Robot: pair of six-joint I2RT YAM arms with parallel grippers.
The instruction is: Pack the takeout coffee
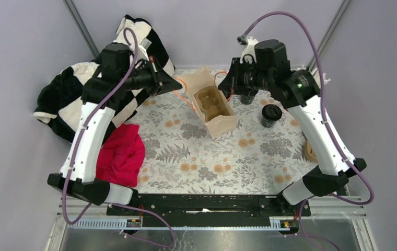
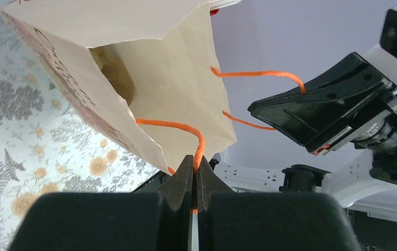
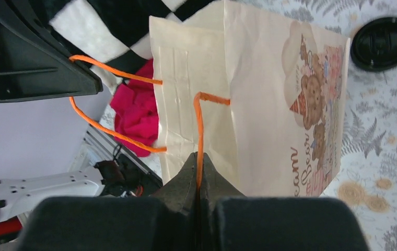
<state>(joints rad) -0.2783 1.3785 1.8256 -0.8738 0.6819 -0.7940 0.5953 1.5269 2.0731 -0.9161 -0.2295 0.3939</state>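
Holding the cream paper bag [image 1: 214, 107] open by its orange handles [image 2: 171, 124] at the far middle of the flower-printed table [image 1: 207, 157], with the left gripper [image 2: 194, 166] pressed together on one cord and the right gripper [image 3: 199, 163] pinched tight on the other. Leaving the takeout coffee [image 1: 271, 115], black lid on, standing on the table just right of the bag, outside it and touched by neither gripper. Flanked on the left by a red cloth [image 1: 120, 154] and a black-and-white checked blanket [image 1: 63, 99].
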